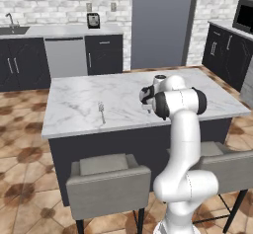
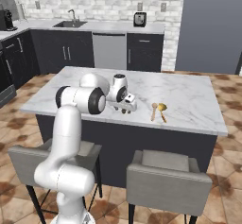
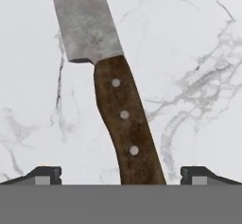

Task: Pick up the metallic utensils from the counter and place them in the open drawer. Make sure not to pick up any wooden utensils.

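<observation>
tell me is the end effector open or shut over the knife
Open: the end effector has its fingertips spread wide either side of the knife handle, not touching it.

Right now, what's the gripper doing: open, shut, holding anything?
Gripper: open, holding nothing; its fingertips stand wide on either side of the knife handle, which lies on the counter.

Counter (image 1: 79, 104): white marble, grey veining; base dark charcoal. Knife (image 3: 124, 119): mottled silver-grey blade, dark brown handle, three pale rivets. Fork (image 1: 102, 111): silver. Stools (image 1: 108, 181): grey. Floor (image 1: 22, 154): brown-tan tile pattern.
</observation>
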Robot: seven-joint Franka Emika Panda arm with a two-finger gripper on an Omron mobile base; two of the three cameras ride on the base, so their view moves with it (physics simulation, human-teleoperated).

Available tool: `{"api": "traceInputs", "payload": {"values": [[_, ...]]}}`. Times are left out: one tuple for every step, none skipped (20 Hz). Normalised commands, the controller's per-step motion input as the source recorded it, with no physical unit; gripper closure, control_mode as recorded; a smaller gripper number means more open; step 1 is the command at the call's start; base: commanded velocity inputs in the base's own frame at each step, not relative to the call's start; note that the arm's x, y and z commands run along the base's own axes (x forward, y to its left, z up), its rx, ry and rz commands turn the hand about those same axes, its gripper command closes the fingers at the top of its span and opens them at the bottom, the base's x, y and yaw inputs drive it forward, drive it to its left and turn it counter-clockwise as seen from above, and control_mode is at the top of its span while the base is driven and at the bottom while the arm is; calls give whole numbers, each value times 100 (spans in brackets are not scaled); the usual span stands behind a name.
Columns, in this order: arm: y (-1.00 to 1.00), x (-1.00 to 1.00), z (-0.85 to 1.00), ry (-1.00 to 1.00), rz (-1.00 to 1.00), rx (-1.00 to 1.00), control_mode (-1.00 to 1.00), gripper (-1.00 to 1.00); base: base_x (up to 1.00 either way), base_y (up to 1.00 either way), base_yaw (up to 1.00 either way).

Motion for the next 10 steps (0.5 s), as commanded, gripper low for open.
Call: {"api": "traceInputs", "payload": {"values": [[0, -2, -15, 0, -4, 5, -100, -100, 0, 0, 0], [0, -1, -13, 0, -4, 3, -100, -100, 0, 0, 0], [0, -1, -11, 0, -4, 3, -100, -100, 0, 0, 0], [0, 0, -9, 0, -4, 2, -100, -100, 0, 0, 0], [0, 0, -7, 0, -4, 1, -100, -100, 0, 0, 0], [0, 0, -5, 0, -4, 1, -100, 100, 0, 0, 0], [0, 0, -2, 0, -3, 0, -100, 100, 0, 0, 0], [0, 0, 0, 0, -2, 0, -100, 100, 0, 0, 0], [0, 0, 0, 0, -1, 0, -100, 100, 0, 0, 0], [0, 0, 0, 0, -1, 0, -100, 100, 0, 0, 0]]}}
